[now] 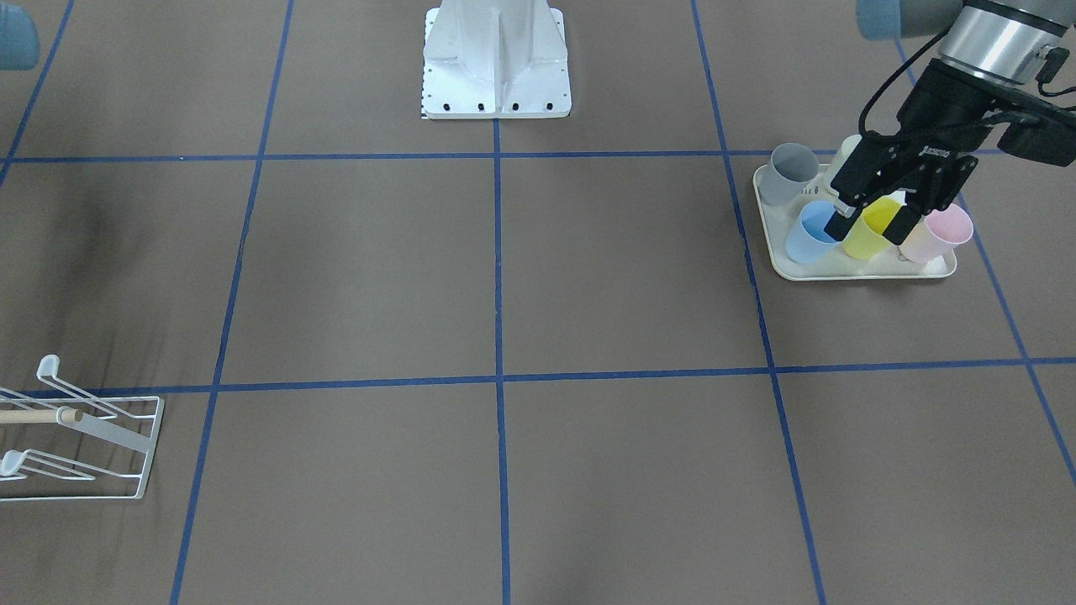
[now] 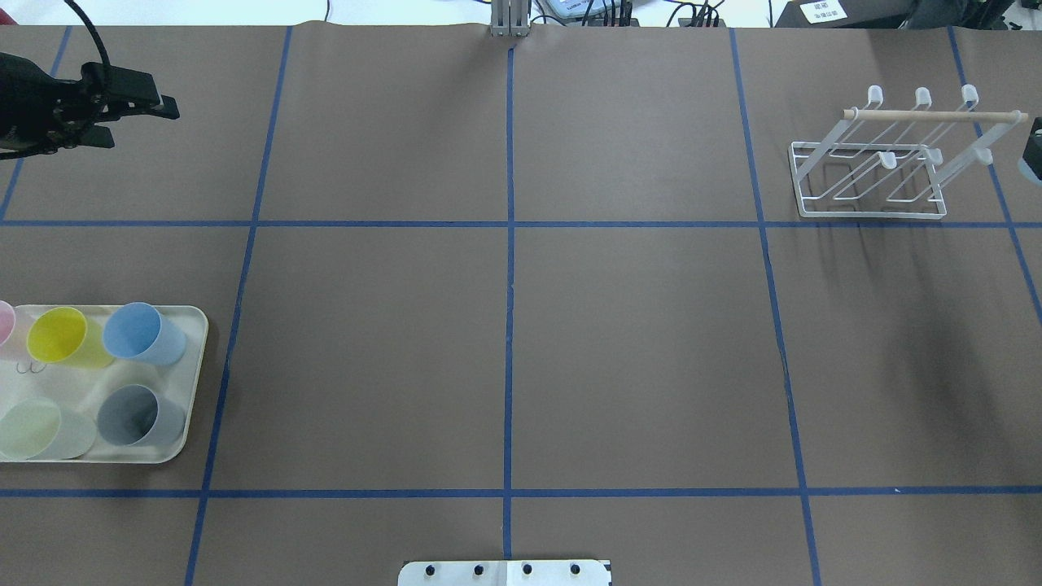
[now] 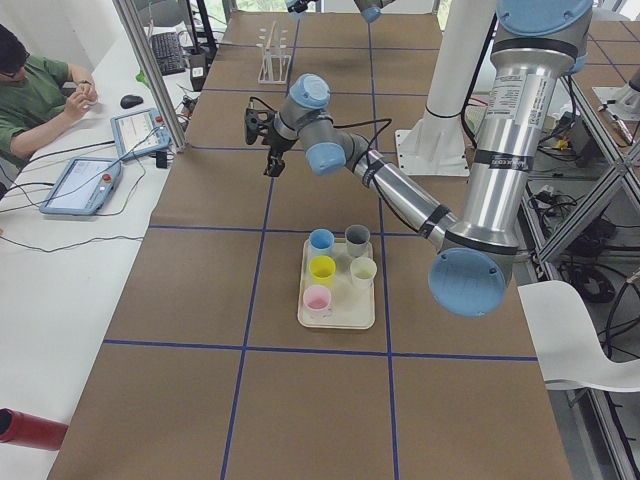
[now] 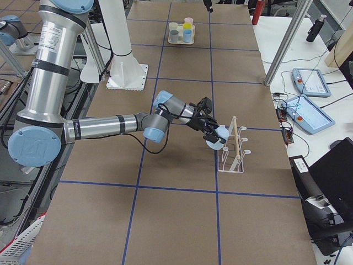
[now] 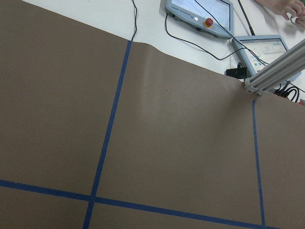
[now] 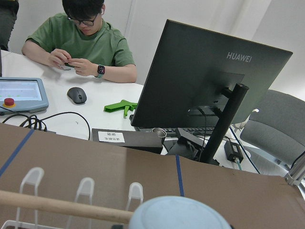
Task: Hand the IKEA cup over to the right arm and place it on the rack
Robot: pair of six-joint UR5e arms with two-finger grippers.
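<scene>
A light-blue IKEA cup (image 4: pixel 219 134) hangs in the air just beside the white wire rack (image 4: pixel 234 152), with my right gripper (image 4: pixel 211 134) shut on it. In the right wrist view the cup's (image 6: pixel 178 214) rounded end fills the bottom edge, close to the rack's wooden dowel (image 6: pixel 62 206) and white prongs. The rack (image 2: pixel 871 175) stands at the far right of the table. My left gripper (image 1: pixel 870 223) is open and holds nothing. It hovers high over the far left of the table (image 2: pixel 142 122), away from the cream tray (image 2: pixel 195 325).
On the tray stand yellow (image 2: pixel 57 335), blue (image 2: pixel 134 332), grey (image 2: pixel 130 415), pale green (image 2: pixel 32 427) and pink cups. The white robot base (image 1: pixel 496 67) is mid-table. A seated person (image 6: pixel 81 43), a monitor (image 6: pixel 205 81) and teach pendants (image 3: pixel 80 185) line the side desk.
</scene>
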